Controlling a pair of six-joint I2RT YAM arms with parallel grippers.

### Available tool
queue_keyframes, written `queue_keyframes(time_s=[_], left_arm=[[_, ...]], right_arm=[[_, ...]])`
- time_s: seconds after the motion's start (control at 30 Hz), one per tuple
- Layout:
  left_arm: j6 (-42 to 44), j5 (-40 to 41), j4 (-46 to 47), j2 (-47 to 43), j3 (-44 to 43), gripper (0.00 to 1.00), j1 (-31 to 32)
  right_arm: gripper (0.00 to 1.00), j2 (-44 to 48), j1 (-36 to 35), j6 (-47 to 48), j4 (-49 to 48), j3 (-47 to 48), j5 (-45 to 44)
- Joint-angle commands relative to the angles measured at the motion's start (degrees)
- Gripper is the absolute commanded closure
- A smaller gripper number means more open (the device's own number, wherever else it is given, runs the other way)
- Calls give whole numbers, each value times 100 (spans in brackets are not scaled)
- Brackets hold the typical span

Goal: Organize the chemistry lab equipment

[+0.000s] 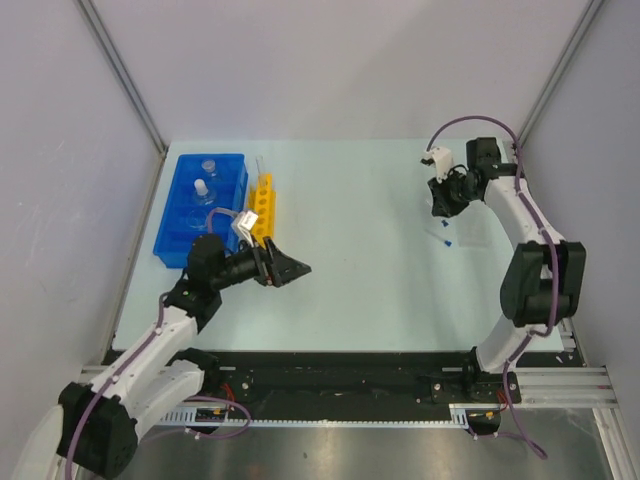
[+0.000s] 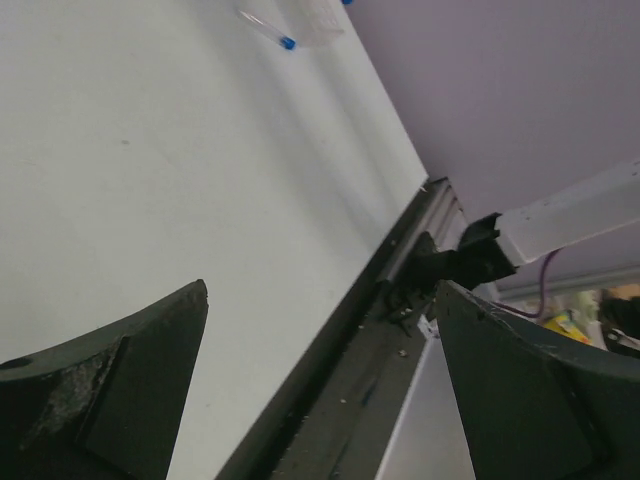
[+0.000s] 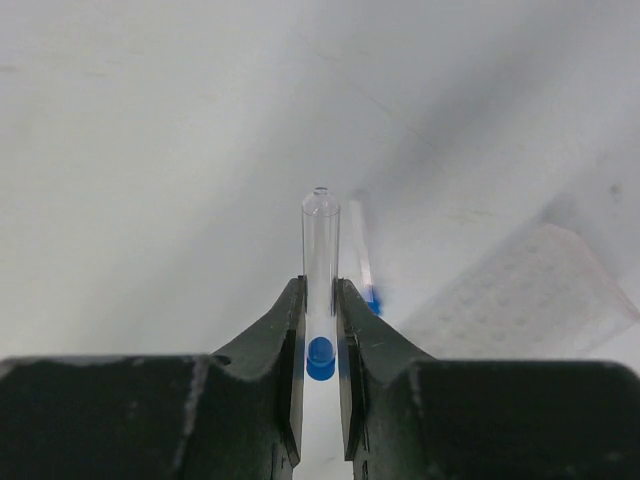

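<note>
Inside the tightly clamped right claw [image 3: 320, 292], a blue-tipped dropper [image 3: 321, 232]

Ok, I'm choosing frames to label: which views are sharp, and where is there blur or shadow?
Right wrist: blue-tipped tube sharp in the right gripper, slide behind soft; left wrist: left gripper dark, distant dropper blurred; top external: even light, faint shadows.

no readable text or labels anywhere

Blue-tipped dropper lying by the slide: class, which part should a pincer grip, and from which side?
I'd grip the dropper by its clear shaft mid-length, descending from above, jaws across its length. It lies flat on the table, so only its long sides offer purchase.
</note>
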State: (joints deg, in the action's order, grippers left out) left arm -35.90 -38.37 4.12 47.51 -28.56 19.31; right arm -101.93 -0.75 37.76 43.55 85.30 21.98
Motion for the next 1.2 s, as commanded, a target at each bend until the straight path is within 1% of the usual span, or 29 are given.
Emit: queue_keyframes(time_s=[0.0,0.03,0.07,0.1,0.13,0.17,0.2,0.23,0.3,0.37,0.5,0.63,0.7,0.73,0.83,0.97,1.0,1.1,1.17], left_arm=[[-1559,-172,2002,459,149,0,643],[-1778,-49,2144,609,131,0,775],[-1902,161,2302,733,87,0,1011],[-2025,276,2617,873,44,0,1118],[-2226,382,2733,1214,-9,0,1223],[-2298,479,2804,1365,-158,0,1390],[-2351,723,2753,1567,-272,0,1478],[-2395,821,2639,1891,-413,0,1549],[-2439,1015,2376,2253,-791,0,1690],[-2536,1042,2383,2691,-1010,3,1803],[-2484,1033,2287,3273,-1380,8,2076],[-2457,945,2321,3739,-1609,22,2270],[-2466,910,2391,3932,-1688,27,2340],[-2474,893,2418,3985,-1714,32,2358],[-2422,866,2383,4099,-1855,39,2437],[-2264,901,2128,4188,-2039,44,2551],[-2255,901,2093,4205,-2057,47,2560],[-2237,866,2067,4249,-2084,53,2630],[-2211,866,1997,4267,-2101,53,2665]], right_arm=[[89,1076,-425,169,285,-600,1813],[88,1218,-539,240,468,-715,2054],[88,1376,-757,310,531,-829,2474],[88,1517,-934,450,593,-1083,2617],[88,1753,-1083,478,672,-1198,2697],[88,1851,-1241,496,690,-1313,2741],[88,1939,-1600,548,725,-1470,2768],[88,2097,-1734,575,769,-1559,2768],[88,2229,-2006,645,822,-1682,2786],[88,2362,-2060,671,822,-1841,2847],[87,2467,-2087,672,681,-2052,2926],[87,2485,-2104,689,620,-2140,2988],[87,2494,-2113,707,611,-2184,2997],[87,2502,-2113,707,593,-2201,2997],[87,2511,-2104,698,506,-2280,2962],[87,2520,-2113,680,444,-2325,2918],[87,2520,-2104,689,444,-2316,2918],[87,2494,-2104,663,409,-2333,2865],[87,2503,-2113,619,347,-2333,2795]])
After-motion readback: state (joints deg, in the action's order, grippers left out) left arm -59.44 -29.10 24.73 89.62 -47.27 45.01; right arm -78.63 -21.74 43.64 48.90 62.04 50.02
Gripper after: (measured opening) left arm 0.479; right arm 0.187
